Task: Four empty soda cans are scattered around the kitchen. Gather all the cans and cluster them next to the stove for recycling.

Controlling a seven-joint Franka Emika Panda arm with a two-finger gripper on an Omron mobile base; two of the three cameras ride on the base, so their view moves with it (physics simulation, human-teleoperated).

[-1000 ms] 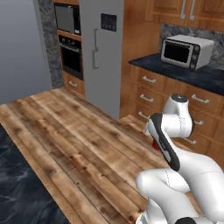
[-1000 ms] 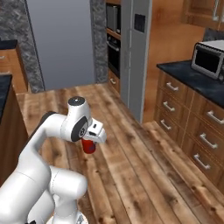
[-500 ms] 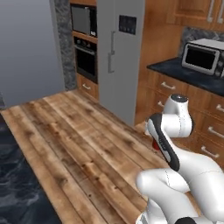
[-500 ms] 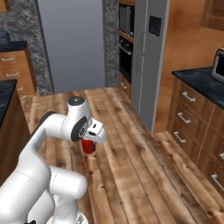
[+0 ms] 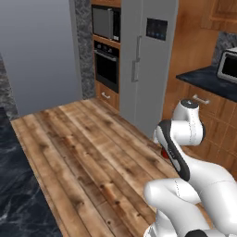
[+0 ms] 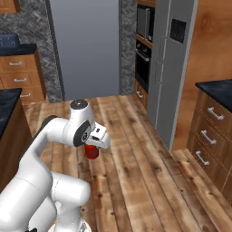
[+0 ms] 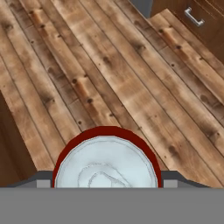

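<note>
A red soda can (image 7: 106,164) with a silvery top sits between my gripper's (image 7: 106,180) two fingers, seen from straight above in the hand view. The gripper is shut on it and carries it above the wooden floor. In the right base view the same soda can (image 6: 92,152) hangs below the hand at the folded arm's front, with the gripper (image 6: 93,146) around its upper part. In the left base view a sliver of the red can (image 5: 164,153) peeks out beside the forearm. The stove is out of view.
A tall grey fridge (image 5: 148,60) and a built-in wall oven (image 5: 107,65) stand ahead. Wooden drawers under a dark counter (image 6: 213,122) run along the right, with a silver toaster oven (image 5: 229,65) on top. Another dark counter (image 6: 9,97) edges the left. Wooden floor (image 6: 136,172) lies between.
The whole picture has shifted: the base has moved, bringing the fridge and wall oven to the right and closer. Arm and held can keep the same pose.
</note>
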